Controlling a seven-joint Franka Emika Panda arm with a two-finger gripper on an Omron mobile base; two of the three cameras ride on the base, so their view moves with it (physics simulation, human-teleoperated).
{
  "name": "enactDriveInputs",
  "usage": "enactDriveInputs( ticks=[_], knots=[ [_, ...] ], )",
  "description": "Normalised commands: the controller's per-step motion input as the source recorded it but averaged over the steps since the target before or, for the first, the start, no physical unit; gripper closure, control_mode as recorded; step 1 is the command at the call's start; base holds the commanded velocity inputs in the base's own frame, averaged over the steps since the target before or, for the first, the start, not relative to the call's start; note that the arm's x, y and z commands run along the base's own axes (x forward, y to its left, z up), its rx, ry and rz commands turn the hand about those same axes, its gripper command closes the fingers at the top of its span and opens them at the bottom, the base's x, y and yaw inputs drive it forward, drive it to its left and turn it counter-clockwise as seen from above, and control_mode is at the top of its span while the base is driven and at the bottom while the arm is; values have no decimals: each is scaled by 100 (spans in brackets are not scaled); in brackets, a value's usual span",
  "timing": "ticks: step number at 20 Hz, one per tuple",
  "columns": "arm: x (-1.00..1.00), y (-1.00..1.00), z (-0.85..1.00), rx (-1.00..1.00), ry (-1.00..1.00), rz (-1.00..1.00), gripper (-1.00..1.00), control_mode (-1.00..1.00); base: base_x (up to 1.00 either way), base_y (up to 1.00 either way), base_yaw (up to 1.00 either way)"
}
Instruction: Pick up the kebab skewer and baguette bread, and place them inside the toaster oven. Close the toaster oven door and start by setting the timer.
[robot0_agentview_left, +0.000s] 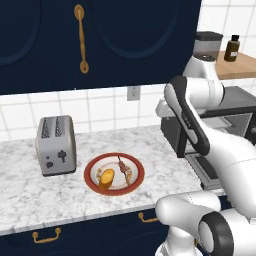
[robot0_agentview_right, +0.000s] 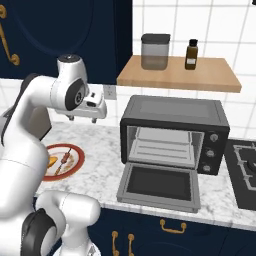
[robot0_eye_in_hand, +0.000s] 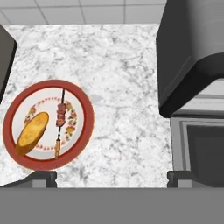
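Skewer and bread lie on the plate at nine o'clock, ungrasped; gripper fingers spread, oven door dropped open, ready for loading.

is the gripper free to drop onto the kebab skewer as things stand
Probably yes: the open gripper hangs above the counter, and the kebab skewer lies uncovered on the plate beside the baguette bread, nothing over it.
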Motion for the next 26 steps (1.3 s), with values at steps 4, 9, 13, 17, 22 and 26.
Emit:
enactDriveInputs(
  ticks=[4,9,13,17,22,26],
  knots=[
    [-72,-47,-8,3,-14,0,-100,-100,0,0,0],
    [-59,-75,-6,0,-17,7,-100,-100,0,0,0],
    [-28,-72,-6,0,-30,27,-100,-100,0,0,0],
    [-4,-50,-5,-1,-25,31,-100,-100,0,0,0],
    [-6,-44,-14,-5,-31,29,-100,-100,0,0,0],
    [-1,-37,-4,-1,-24,17,-100,-100,0,0,0]
  ],
)
